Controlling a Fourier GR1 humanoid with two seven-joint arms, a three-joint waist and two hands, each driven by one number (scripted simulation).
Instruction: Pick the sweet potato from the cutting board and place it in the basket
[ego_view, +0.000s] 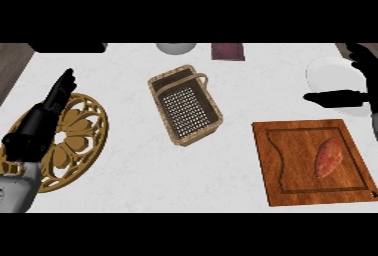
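Note:
A reddish-orange sweet potato (328, 157) lies on the right half of a brown wooden cutting board (295, 165) at the lower right. A woven wicker basket (184, 105) with a mesh floor stands near the middle of the counter, left of the board. My right hand (353, 96) hangs at the right edge, above and beyond the board, thumb pointing left and fingers spread; it holds nothing. At the far left my left hand (46, 112) rests open, fingers straight and pointing up over a trivet.
A round golden wooden trivet (77, 140) with a flower cut-out lies at the left. A white plate (332, 77) sits under my right hand. At the back edge are a grey bowl (176, 48) and a dark red box (228, 51).

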